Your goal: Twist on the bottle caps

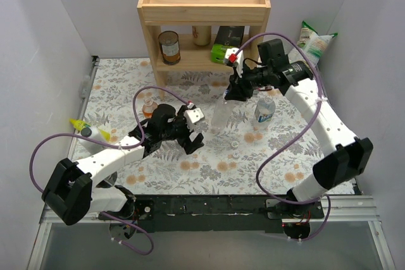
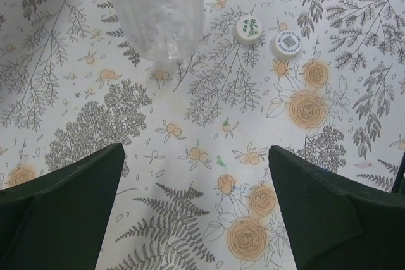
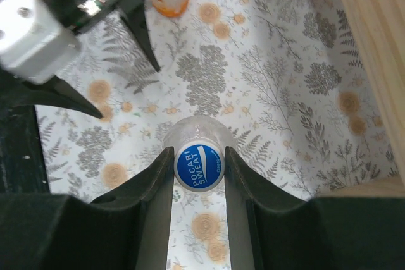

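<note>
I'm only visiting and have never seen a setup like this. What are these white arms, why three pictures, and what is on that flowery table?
Two robot arms, each ending in a two-finger gripper. One picture looks down from above; the others come from cameras on the wrists. The right gripper pinches a blue cap on a clear bottle. The left gripper is open over the table, facing two loose caps. An orange drink bottle and a labelled bottle stand nearby; behind is a wooden shelf.

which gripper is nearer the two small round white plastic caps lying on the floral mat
Left. The left gripper hangs open just short of the two small round white plastic caps, which lie loose ahead of its fingers. The right gripper is farther off, closed around the blue cap.
</note>
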Robot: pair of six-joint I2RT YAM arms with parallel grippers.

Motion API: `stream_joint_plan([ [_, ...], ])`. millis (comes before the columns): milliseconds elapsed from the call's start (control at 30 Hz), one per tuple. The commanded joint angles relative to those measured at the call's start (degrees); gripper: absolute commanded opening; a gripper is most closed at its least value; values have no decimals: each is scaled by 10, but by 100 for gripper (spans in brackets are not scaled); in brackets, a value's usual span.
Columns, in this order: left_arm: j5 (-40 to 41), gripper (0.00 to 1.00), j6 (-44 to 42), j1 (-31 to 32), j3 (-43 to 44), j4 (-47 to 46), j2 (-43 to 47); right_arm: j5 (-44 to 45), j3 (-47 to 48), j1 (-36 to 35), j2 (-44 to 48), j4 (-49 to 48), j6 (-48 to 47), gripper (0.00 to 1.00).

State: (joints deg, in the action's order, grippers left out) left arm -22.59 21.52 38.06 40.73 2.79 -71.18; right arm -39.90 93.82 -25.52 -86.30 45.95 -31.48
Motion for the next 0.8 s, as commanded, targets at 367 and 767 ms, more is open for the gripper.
stream_joint_plan([
  [367, -50, 98, 2, -41, -12, 35, 32, 52, 90, 17, -129, -7, -71, 1],
  [767, -66, 98, -6, -42, -8, 32, 17, 52, -37, 17, -76, -99, -70, 8],
])
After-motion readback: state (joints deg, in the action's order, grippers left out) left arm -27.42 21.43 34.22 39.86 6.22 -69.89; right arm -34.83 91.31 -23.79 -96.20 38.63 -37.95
